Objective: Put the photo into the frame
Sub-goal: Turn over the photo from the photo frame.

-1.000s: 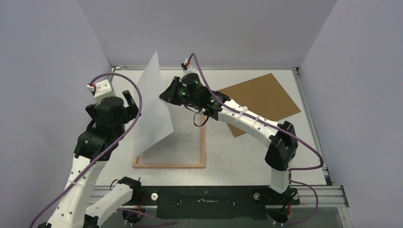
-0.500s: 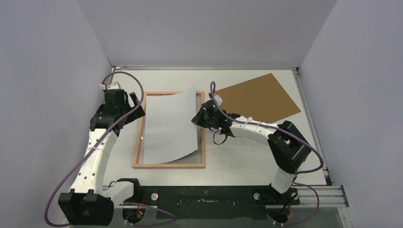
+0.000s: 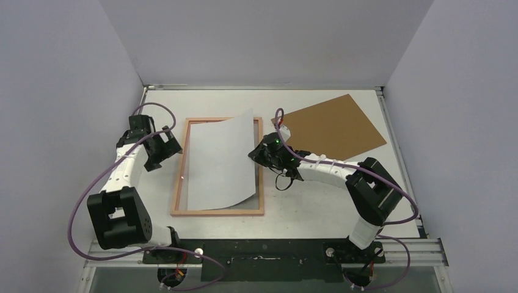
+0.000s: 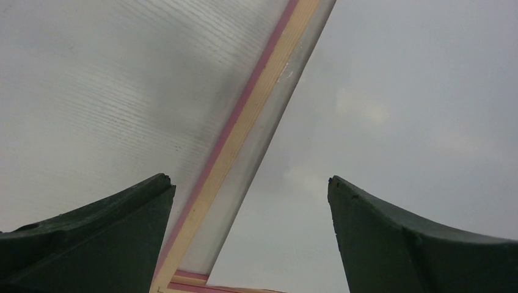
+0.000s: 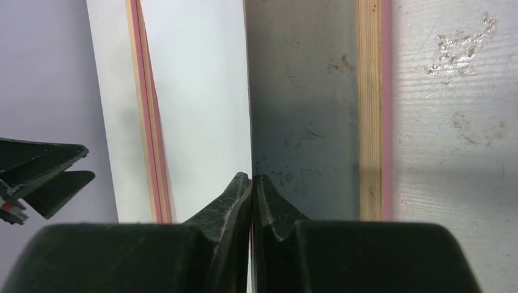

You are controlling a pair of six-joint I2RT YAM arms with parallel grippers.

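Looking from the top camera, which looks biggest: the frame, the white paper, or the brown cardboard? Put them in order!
1. Frame: largest.
2-3. Photo (the white paper) and brown cardboard look about alike. The photo curls up toward the camera and the right arm hides a cardboard corner, so no ranking.

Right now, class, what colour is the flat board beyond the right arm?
The board is plain brown, best seen in the top external view.
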